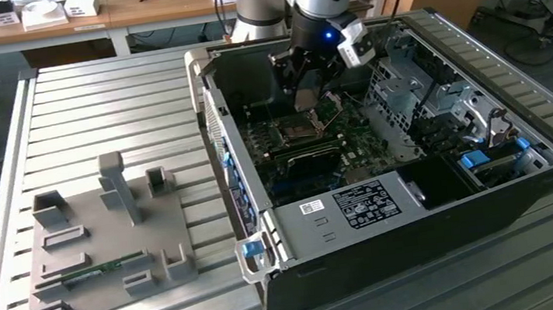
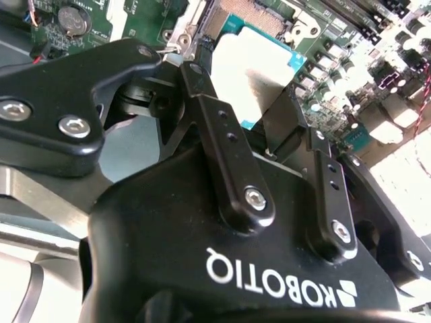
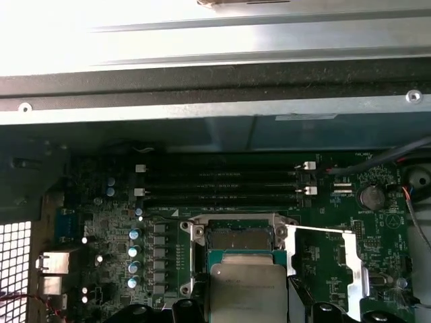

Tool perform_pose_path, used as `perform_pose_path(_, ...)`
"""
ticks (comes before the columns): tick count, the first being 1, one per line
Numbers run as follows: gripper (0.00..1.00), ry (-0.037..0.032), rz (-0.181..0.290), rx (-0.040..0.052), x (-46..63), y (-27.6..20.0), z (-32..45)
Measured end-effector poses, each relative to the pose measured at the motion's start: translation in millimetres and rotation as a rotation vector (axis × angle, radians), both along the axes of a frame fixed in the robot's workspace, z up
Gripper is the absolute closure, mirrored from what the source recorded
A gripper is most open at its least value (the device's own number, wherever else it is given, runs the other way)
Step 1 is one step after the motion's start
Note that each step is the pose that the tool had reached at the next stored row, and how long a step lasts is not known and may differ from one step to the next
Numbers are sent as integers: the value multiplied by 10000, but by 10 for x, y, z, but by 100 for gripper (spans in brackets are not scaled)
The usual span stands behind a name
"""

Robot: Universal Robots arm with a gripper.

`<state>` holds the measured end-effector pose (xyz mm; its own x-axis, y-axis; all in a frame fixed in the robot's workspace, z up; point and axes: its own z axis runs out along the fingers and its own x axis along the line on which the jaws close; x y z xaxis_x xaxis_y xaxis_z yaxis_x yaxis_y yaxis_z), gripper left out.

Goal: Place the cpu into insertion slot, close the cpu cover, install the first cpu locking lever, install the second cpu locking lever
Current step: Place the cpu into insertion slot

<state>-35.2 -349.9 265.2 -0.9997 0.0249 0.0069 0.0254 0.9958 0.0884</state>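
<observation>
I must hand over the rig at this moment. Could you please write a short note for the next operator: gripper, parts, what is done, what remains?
The gripper is part open with the cpu between its fingers, inside the open computer case.
The insertion slot is empty. The cpu hangs close by it, not seated.
The cpu cover is swung open beside the slot.
Done: cpu gripped and at the slot.
Left: seating the cpu, closing the cover, both lever steps. I can make out a raised lever beside the slot.
</observation>
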Motion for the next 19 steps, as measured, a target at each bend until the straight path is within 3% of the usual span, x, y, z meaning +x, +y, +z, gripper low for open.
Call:
perform_pose_path(9, 46, 1, 2, 0, -21, 0, -138)
perform_pose_path(19, 46, 2, 2, -5, -33, 0, -239)
